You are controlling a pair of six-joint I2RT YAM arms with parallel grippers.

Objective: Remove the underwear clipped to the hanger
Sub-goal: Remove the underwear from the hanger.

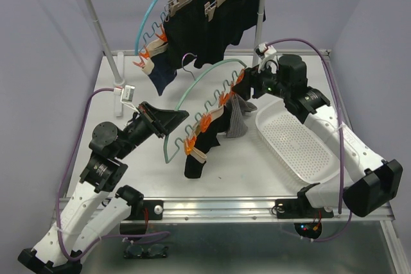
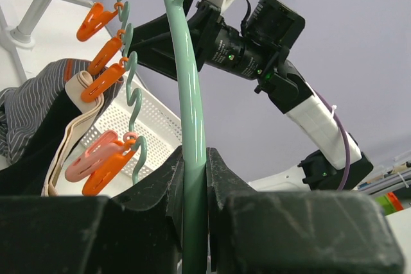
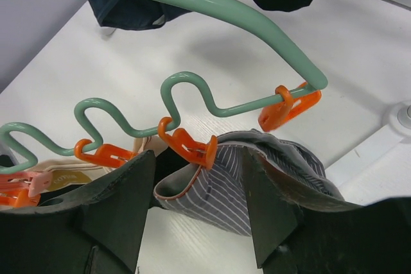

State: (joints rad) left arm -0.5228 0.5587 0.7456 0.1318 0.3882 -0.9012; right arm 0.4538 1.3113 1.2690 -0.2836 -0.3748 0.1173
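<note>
Green hanger sits mid-frame in your top view, with underwear clipped under it. Your left wrist view shows the left claw squeezed tight on that hanger. Your right wrist view shows the right claw spread wide around the striped underwear, low centre.

Lit brightly and evenly from overhead. Soft, pale shadows across the white worktop under the green hanger. Crisp in the top view; dark and slightly blurred at the near jaws in both wrist views.
</note>
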